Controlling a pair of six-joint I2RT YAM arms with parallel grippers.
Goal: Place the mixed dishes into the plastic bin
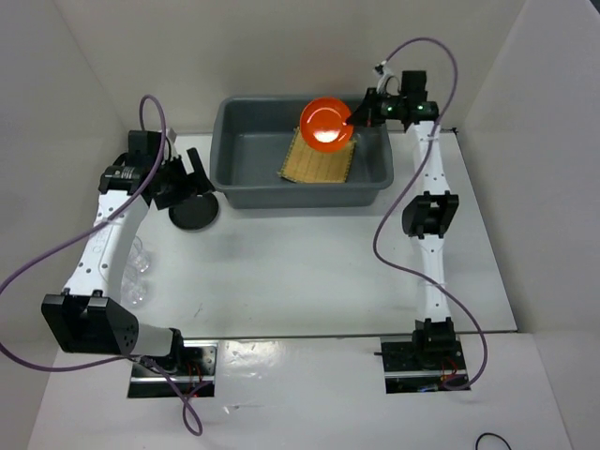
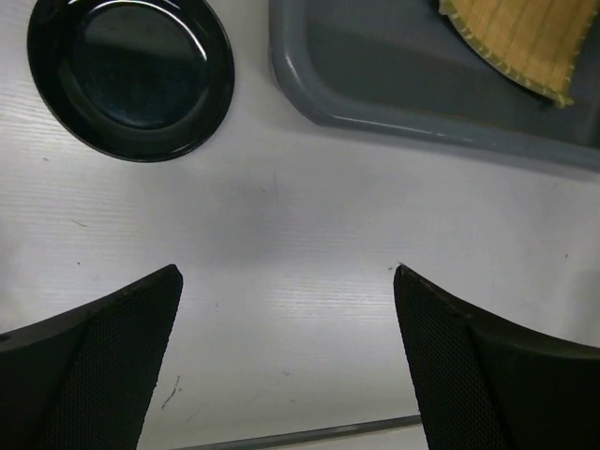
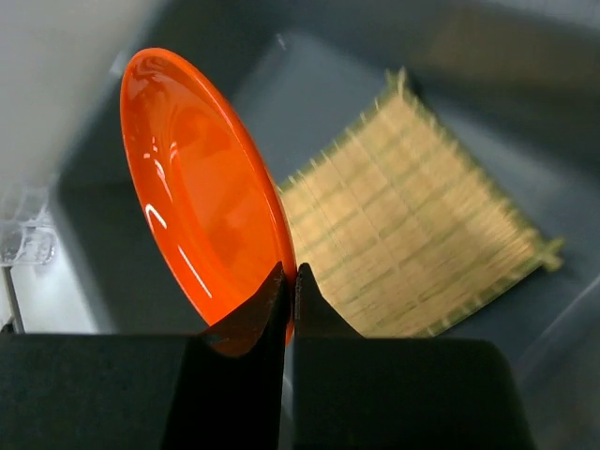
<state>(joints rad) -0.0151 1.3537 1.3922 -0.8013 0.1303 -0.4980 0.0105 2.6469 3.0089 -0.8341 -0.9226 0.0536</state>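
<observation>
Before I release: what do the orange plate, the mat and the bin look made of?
Orange plate: glossy, probably plastic or glazed ceramic; sharp highlights. Mat: tan woven slats, likely bamboo; matte, fringed edge. Bin: grey-blue moulded plastic, seemingly; soft sheen, rolled rim.

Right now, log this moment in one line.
right gripper shut on orange plate over bin | mat in bin | left gripper open | black plate on table
</observation>
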